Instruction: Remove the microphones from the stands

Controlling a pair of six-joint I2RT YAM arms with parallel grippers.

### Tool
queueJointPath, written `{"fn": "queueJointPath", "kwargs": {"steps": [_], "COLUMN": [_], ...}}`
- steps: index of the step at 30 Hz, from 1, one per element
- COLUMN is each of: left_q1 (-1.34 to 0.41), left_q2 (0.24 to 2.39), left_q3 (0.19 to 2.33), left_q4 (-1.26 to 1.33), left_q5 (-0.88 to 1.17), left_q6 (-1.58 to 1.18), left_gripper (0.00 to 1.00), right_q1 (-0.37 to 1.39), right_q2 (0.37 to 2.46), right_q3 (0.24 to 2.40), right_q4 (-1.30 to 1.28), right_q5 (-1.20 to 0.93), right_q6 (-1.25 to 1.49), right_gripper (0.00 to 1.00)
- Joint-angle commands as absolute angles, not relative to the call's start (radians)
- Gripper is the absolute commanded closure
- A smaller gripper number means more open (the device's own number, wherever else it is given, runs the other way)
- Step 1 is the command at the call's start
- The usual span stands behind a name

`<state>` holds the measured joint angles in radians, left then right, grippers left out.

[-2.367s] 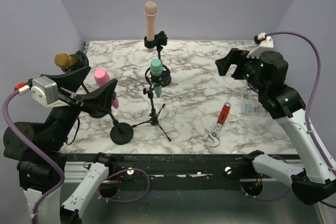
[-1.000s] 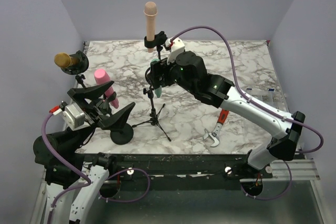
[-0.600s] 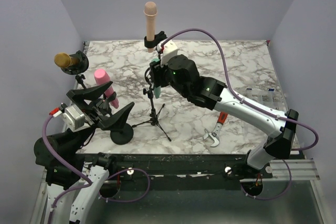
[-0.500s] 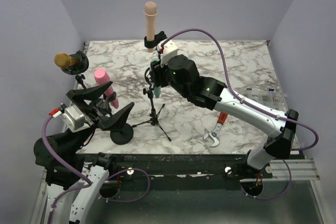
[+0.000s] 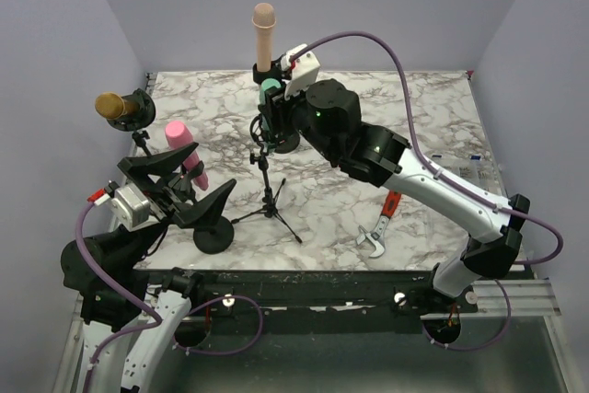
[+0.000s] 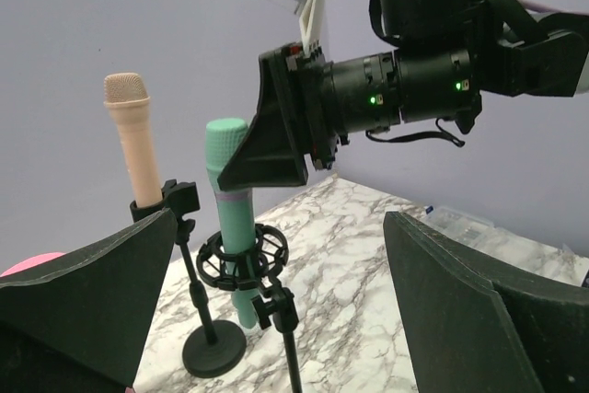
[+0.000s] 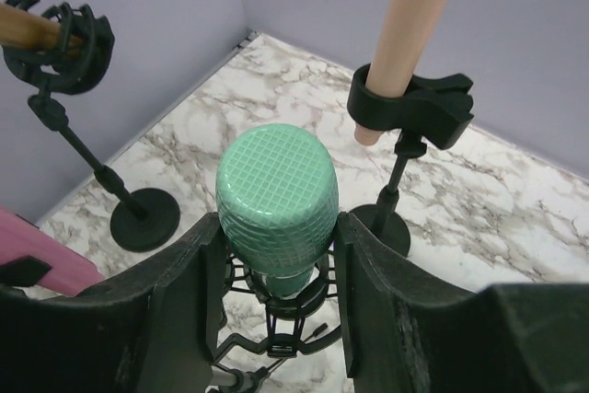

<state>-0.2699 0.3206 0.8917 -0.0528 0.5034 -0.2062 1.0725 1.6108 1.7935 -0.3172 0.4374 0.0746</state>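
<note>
Two black fingers (image 7: 189, 292) of your right gripper (image 7: 277, 227) press on opposite sides of the green mesh-headed microphone (image 7: 276, 190), clamping its head. Its body stands upright in the black shock-mount ring (image 6: 206, 260) atop the black tripod stand (image 5: 269, 192), near table centre. Your left gripper (image 6: 278, 227) hangs wide apart at the stand's 9 o'clock, touching nothing. At the stand's 12 o'clock, a beige microphone (image 5: 264, 34) stands in a clip. At 3 o'clock lies a red-handled adjustable wrench (image 5: 383, 220).
</note>
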Motion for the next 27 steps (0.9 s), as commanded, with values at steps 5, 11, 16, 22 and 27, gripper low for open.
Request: {"fn": "queueJointPath", "kwargs": {"steps": [5, 11, 16, 22, 27], "left_q1": [-0.275, -0.276, -0.277, -0.279, -0.281], "left_q2": [0.318, 0.320, 0.322, 0.328, 0.331], "left_q3": [0.881, 0.881, 0.879, 0.877, 0.876], "left_q4": [-0.031, -0.029, -0.027, -0.026, -0.024], "left_q5": [0.485, 0.486, 0.486, 0.487, 0.486], "left_q6": [-0.202, -0.203, -0.203, -0.206, -0.207], "left_gripper": [0.01, 0.02, 0.01, 0.02, 0.01], "right_q1": [1.085, 1.086, 1.085, 1.085, 1.085], "right_q2": [1.537, 1.445, 1.373, 1.288, 1.268], "right_q3": [1.900, 1.851, 1.791, 1.628, 1.475], "right_q4": [-0.246, -0.136, -0.055, 0.138, 0.377], "right_q5": [0.440, 0.435, 0.449, 0.609, 0.848], "right_q6": [0.023, 0.010, -0.004, -0.135, -0.372], "right_gripper": [0.77, 0.88, 0.93, 0.97, 0.99]}}
